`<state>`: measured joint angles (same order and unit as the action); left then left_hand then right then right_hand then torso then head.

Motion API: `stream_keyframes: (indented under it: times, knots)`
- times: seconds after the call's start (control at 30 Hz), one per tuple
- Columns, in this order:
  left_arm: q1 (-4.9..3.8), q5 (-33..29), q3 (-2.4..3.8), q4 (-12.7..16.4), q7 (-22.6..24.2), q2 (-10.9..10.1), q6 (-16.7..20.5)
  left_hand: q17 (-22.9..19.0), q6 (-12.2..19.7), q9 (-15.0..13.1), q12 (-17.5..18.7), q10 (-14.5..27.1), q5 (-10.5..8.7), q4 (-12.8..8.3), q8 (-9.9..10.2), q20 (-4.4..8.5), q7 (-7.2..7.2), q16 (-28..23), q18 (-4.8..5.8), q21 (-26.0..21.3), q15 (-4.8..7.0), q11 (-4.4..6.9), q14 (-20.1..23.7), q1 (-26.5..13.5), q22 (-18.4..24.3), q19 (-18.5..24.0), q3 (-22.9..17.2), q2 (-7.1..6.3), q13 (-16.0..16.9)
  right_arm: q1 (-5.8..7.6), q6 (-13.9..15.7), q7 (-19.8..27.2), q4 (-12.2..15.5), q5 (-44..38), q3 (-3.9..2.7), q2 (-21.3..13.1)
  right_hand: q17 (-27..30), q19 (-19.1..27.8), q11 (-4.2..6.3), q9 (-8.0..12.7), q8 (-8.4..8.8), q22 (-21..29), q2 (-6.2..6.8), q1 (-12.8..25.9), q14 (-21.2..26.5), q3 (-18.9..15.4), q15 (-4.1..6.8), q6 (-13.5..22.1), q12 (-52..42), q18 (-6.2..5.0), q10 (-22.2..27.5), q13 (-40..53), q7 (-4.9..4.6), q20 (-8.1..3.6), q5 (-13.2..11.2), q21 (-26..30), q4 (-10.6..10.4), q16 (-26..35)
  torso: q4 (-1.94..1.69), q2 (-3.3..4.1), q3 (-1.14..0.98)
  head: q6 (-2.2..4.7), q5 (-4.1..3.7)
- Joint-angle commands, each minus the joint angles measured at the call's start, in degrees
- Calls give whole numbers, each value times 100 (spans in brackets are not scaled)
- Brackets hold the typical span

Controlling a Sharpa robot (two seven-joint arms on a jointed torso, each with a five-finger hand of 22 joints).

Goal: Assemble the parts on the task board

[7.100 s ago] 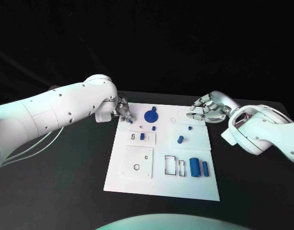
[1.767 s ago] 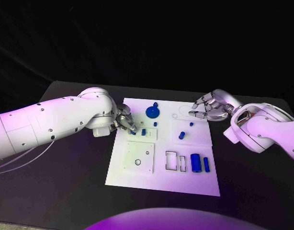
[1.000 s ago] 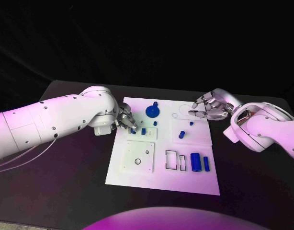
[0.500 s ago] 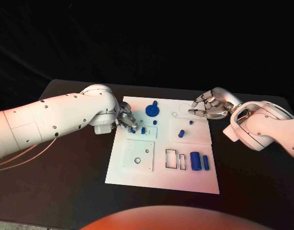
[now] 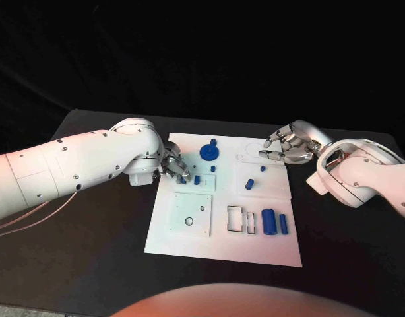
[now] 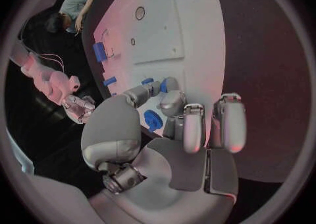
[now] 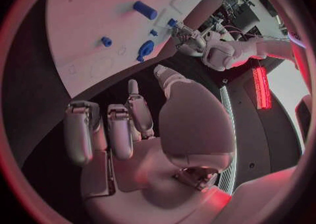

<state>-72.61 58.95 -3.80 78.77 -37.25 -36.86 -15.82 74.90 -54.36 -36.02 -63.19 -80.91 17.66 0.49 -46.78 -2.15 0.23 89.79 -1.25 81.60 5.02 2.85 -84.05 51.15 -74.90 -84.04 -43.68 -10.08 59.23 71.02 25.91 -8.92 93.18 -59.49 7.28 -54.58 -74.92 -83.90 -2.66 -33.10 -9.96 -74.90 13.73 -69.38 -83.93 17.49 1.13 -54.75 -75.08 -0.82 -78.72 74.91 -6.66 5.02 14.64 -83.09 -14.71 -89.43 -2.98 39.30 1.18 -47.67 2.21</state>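
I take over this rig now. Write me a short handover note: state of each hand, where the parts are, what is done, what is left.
Left hand: at the task board's left edge, fingertips pinching a small blue part.
Right hand: above the board's far right corner, fingers curled, holding nothing.
Parts on the board: round blue part at the far side, small blue peg beside the left fingertips, another peg mid-board, two blue cylinders lying near the right edge.
Done: cannot tell which parts are seated.
Left: the cylinders lie loose; the outlined slots beside them are empty.

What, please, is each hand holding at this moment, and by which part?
The left hand pinches a small blue part; the held part is hidden. The right hand holds nothing.
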Motion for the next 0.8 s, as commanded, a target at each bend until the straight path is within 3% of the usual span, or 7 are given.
stream_keyframes:
  times: [0.03, 0.17, 0.6, 0.8]
  knots:
    - [38, 5, -30, 3, -61, 21, -235, 1510, 0, 29, -30, -21, -115, 51, 32, 32, 35, 21, -59, 32, 34, -6, -595, -57, -1263, -169, 41, -35, 14, -3, -51, 36, 6, -26, -1, 5, -1344, -210, 46, -6, -33, -1190, -24, -50, -562, 11, 44, 31, 4, -96, 3, 75, -1, -30, 32, 33, -35, 29, 1, 0, 0, -6, -5]
    - [38, 21, -34, -8, -69, 26, -232, 1510, -24, 53, -27, -24, -337, 149, 42, 33, 32, 21, -58, 36, 36, -4, -595, -71, -1266, -173, 116, -76, 21, -3, -50, 37, 6, -26, -1, 4, -1344, -210, 46, -6, -33, -1190, -24, -50, -562, 11, 44, 31, 4, -96, 3, 75, -1, -30, 32, 33, -35, 29, 2, 1, -2, -3, -2]
    - [39, 60, -39, -32, -74, 11, -144, 1510, -56, 80, -23, -30, -536, 329, 46, 32, 37, 21, -54, 48, 35, -7, -595, -116, -1271, -183, 266, -122, 28, -3, -44, 43, 5, -23, -1, 2, -1339, -202, 45, -21, -34, -1184, -21, -52, -560, -8, 45, 38, 14, -100, 11, 65, -2, -31, 31, 49, -59, 32, 5, 0, 2, -2, -11]
    - [40, 81, -23, 13, -40, -34, -49, 1510, -69, 111, -5, -28, -780, 574, 54, 30, 35, 21, -55, 44, 36, -9, -595, -123, -1270, -185, 518, -183, 23, -3, -40, 46, 6, -20, -1, -1, -1339, -202, 45, -21, -34, -1184, -21, -52, -560, -8, 45, 38, 14, -100, 11, 65, -2, -31, 31, 49, -59, 32, 3, 3, 4, 16, -22]
